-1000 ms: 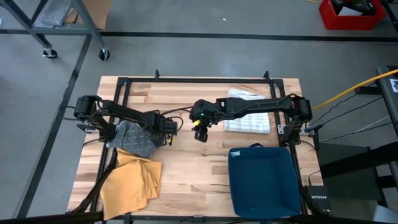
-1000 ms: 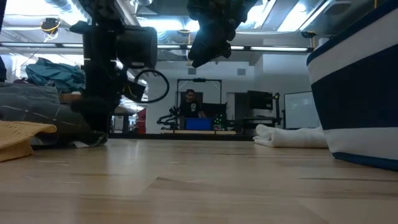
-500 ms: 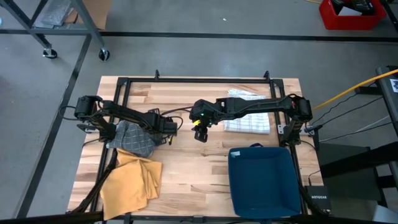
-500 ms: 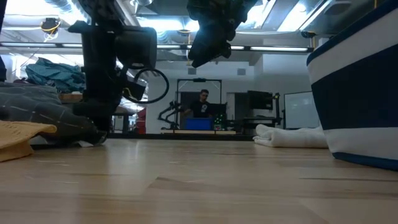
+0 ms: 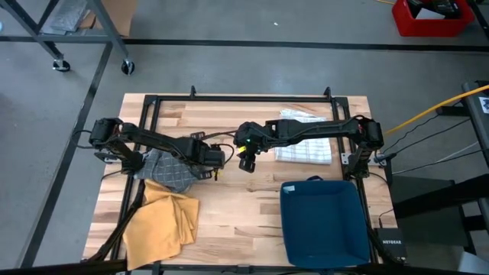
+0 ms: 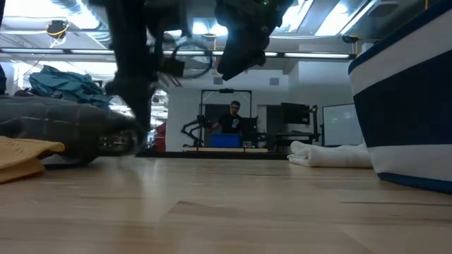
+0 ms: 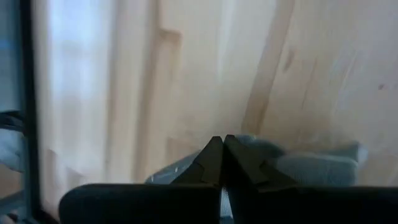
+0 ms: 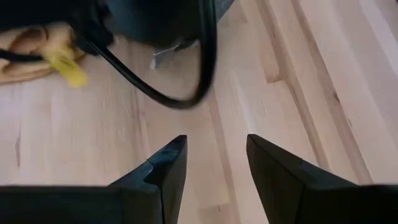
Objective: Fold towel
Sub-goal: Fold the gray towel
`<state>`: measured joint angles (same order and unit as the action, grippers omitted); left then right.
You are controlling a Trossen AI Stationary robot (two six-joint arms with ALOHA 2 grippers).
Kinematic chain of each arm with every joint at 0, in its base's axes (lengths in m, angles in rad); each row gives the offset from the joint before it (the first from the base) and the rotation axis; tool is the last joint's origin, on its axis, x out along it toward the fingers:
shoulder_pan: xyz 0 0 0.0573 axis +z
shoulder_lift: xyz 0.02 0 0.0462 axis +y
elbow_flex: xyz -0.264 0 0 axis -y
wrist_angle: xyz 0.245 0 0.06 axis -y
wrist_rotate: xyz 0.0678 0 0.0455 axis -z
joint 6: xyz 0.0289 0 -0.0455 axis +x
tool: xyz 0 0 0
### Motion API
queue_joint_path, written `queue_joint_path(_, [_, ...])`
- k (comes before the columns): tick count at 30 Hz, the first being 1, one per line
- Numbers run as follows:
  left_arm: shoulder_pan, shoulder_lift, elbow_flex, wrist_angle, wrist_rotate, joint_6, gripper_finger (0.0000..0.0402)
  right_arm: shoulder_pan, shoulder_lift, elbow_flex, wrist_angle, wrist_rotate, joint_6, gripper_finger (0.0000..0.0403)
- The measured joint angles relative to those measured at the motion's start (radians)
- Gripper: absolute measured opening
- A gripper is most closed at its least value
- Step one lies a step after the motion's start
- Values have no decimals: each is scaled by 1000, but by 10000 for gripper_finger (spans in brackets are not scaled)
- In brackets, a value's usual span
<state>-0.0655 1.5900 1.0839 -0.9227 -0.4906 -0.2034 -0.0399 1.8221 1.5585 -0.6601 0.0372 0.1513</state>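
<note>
Clamped tight, the left gripper (image 5: 212,162) is pinching the right end of the grey towel (image 5: 170,169), which is lying bunched toward the table's left edge, partly overlapping a yellow cloth (image 5: 162,221) spread at the front left corner. Its fingertips (image 7: 219,163) are meeting with grey fabric showing on either side of them in the left wrist view. Just beside it, the right gripper (image 5: 246,162) is hanging above the middle of the wooden table (image 5: 237,206) with its fingers (image 8: 166,167) standing apart and holding nothing, only bare planks showing between them. A blue bin (image 5: 325,221) is occupying the front right corner, and a folded white towel (image 5: 304,139) is lying near the back right, under the right arm. Around the table the floor is running grey, with a red crate (image 5: 432,15) at the far right and a wheeled metal frame (image 5: 61,38) at the far left. Only the low view is taking in the room beyond: a person (image 6: 233,118) is standing by a workstation far behind the table, with heaped cloth (image 6: 60,81) on the left. The right wrist view is showing a black cable (image 8: 186,81) looping over the planks and a yellow tag (image 8: 65,68) on it.
</note>
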Motion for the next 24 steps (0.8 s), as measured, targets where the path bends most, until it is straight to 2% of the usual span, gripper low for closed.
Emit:
queue_joint_path(7, [-28, -69, 168, -126, -84, 10, 0, 0, 0, 0, -34, 1, -13, 172])
queue_joint_path(13, [-33, -153, 277, -151, -136, 32, 0, 0, 0, 0, -39, 1, -29, 172])
queue_joint_path(22, [-32, -246, 311, -145, -156, 17, 0, 0, 0, 0, 86, 1, -29, 172])
queue_joint_path(24, [-33, -253, 311, -144, -156, 5, 0, 0, 0, 0, 113, 29, -30, 172])
